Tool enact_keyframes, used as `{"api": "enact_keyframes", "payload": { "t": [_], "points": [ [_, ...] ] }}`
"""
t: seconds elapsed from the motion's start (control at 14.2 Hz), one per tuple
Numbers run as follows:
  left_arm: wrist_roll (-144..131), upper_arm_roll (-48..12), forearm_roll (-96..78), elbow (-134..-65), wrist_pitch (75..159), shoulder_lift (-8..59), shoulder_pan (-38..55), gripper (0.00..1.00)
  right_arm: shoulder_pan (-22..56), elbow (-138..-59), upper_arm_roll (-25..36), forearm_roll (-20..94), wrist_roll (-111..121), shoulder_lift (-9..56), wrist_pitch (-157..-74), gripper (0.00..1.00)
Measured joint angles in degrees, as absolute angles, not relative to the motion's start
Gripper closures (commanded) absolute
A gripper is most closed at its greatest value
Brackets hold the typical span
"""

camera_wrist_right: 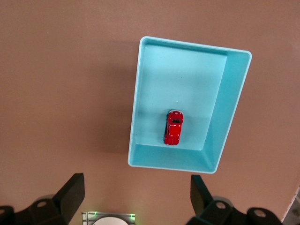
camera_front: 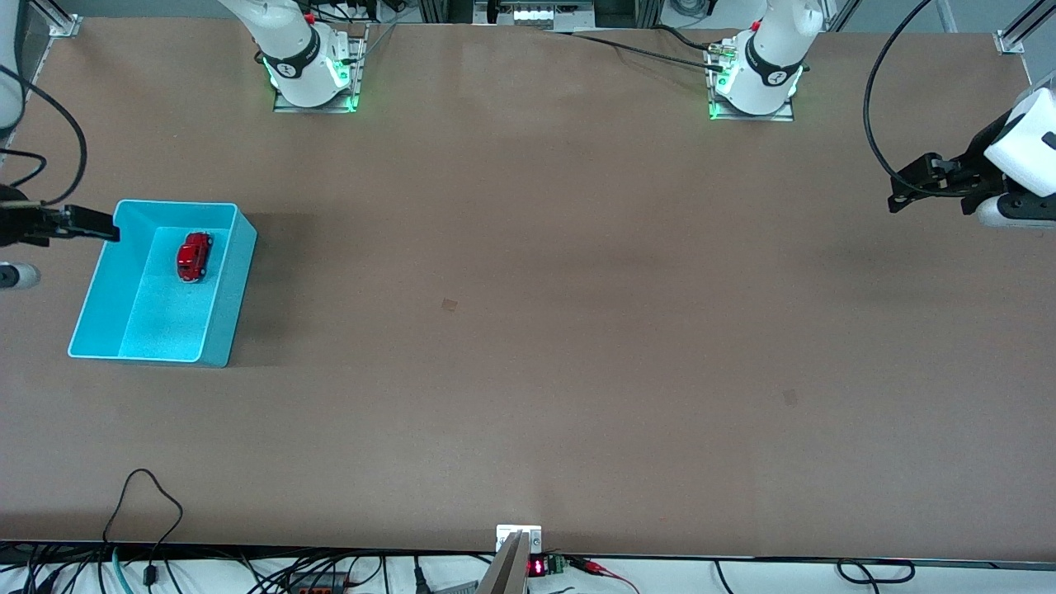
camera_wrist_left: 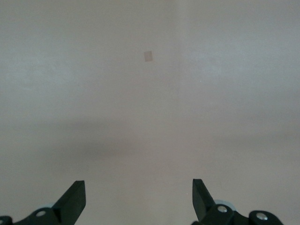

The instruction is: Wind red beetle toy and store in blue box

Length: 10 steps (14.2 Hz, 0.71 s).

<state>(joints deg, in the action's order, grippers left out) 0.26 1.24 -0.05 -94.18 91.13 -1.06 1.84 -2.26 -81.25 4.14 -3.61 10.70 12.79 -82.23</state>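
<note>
Plainly, the storing looks done, so the step in hand is, by my reading, a clean exit.

Nearest the front camera the worktop lies bare apart from a small pale patch toward its middle. The blue box sits flat toward the right arm's end of the worktop with its top open. The red beetle toy rests on its wheels on the box floor, in the part of the box farther from the front camera. It is close to one end wall but, as far as the right wrist view shows, not leaning on it.

The right end effector hangs in the air by the box's farther corner, fingers spread and pinching nothing. The left end effector waits over the left arm's end of the worktop, fingers likewise spread and empty, with only bare surface below it.

To finish well, the right arm should stay clear as it swings, so that no finger clips the rim and jolts the box. If the toy's spring is wound, a knock could send it rolling against a wall. The left arm need not move.
</note>
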Motion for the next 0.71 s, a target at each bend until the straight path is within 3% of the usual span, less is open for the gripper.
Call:
{"api": "enact_keyframes", "payload": {
  "t": [0.21, 0.71],
  "points": [
    [0.26, 1.24, -0.05, -94.17, 91.04, -1.05, 1.84, 0.0, -2.28, -82.01, 4.13, -3.38, 9.08, 10.21, -78.84, 0.0],
    [0.26, 1.24, -0.05, -94.17, 89.91, -1.05, 1.84, 0.0, -2.29, -85.74, 4.11, -3.35, 8.95, 8.69, -80.84, 0.0]
  ]
}}
